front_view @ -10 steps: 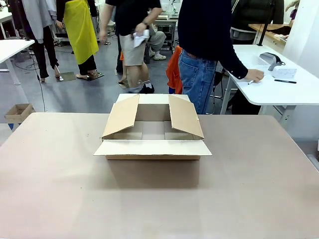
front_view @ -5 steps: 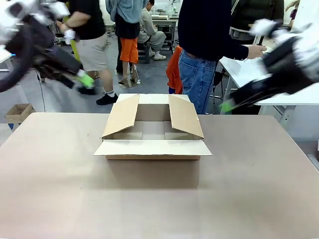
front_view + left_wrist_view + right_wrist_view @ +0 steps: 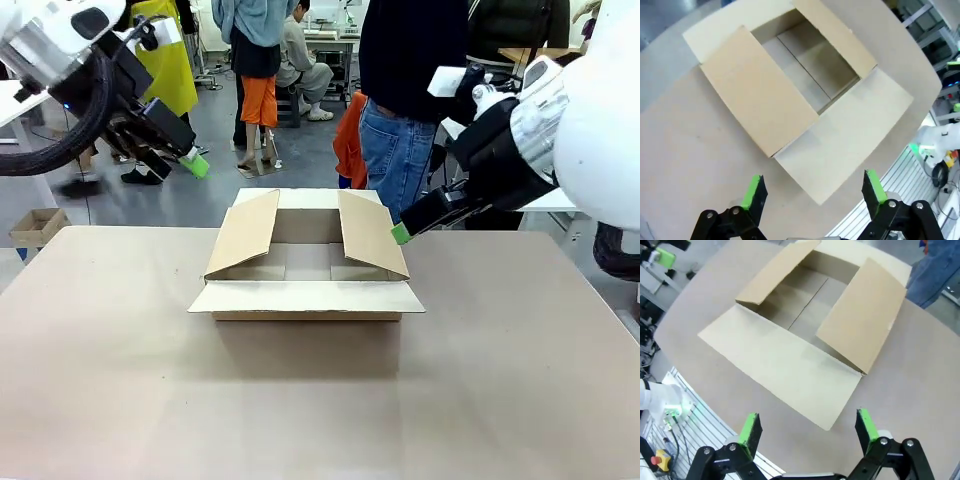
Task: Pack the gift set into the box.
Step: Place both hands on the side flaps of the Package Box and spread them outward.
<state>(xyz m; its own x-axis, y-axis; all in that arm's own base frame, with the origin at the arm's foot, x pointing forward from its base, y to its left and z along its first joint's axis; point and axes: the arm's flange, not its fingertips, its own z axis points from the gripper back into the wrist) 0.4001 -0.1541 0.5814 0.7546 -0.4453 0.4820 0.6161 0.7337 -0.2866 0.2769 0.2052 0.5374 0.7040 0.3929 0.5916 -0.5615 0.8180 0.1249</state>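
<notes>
**Grippers open over the open carton**

Left gripper [image 3: 192,161]: black two-finger type with green pads, at upper left of the front frame, raised above table level and well apart from the carton. In the left wrist frame [image 3: 813,186], jaws spread wide, nothing between them, green pads [image 3: 753,188] rising from the bottom edge.

Right gripper [image 3: 401,233]: same type, at centre right of the front frame, green tip close by the edge of the carton's right-hand flap; contact not determinable. In the right wrist frame [image 3: 807,426], jaws likewise wide apart and holding nothing.

Brown shallow corrugated cardboard box [image 3: 305,297]: at the middle of the front frame, resting on the beige rectangular table [image 3: 300,410], nearer its far edge. All four flaps open: near flap lying flat toward the camera, far flap folded back, two side flaps slanted. Bare cardboard floor visible between the flaps in both wrist frames.

Person in dark top and blue jeans [image 3: 400,130]: standing just beyond the table's far edge, upper centre of the front frame, behind the box.
</notes>
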